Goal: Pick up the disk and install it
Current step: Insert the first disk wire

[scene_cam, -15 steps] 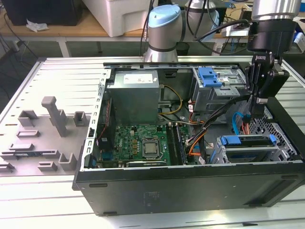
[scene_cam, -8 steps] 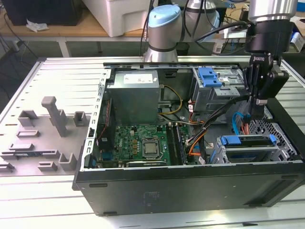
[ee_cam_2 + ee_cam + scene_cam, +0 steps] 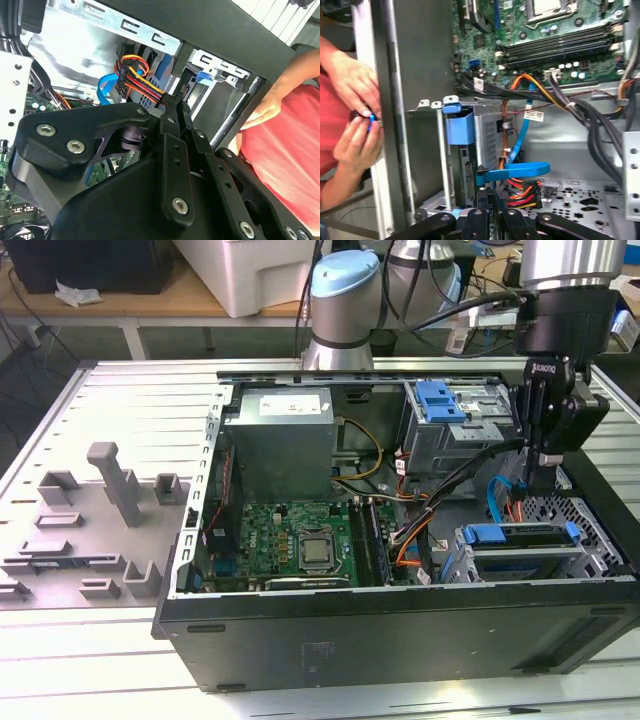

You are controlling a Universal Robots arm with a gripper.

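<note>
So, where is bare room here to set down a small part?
Bare slatted table behind the grey fixture, and the strip in front of the computer case. Crowded: cables between motherboard and drive cage.

Silver arm (image 3: 565,260), blue caps (image 3: 345,275) (black end effector (image 3: 542,475)).

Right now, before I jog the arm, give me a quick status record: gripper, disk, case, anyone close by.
gripper: nearly shut, most likely with something between its fingers; pointing down inside the computer case, at the exterior view's right
disk: blue-framed, appears seated in the drive cage at the case's near corner, apart from the gripper
cables: red, orange and yellow bundle close ahead of the gripper's tips
hands: a person's, just outside the case wall, holding a small blue piece
</note>
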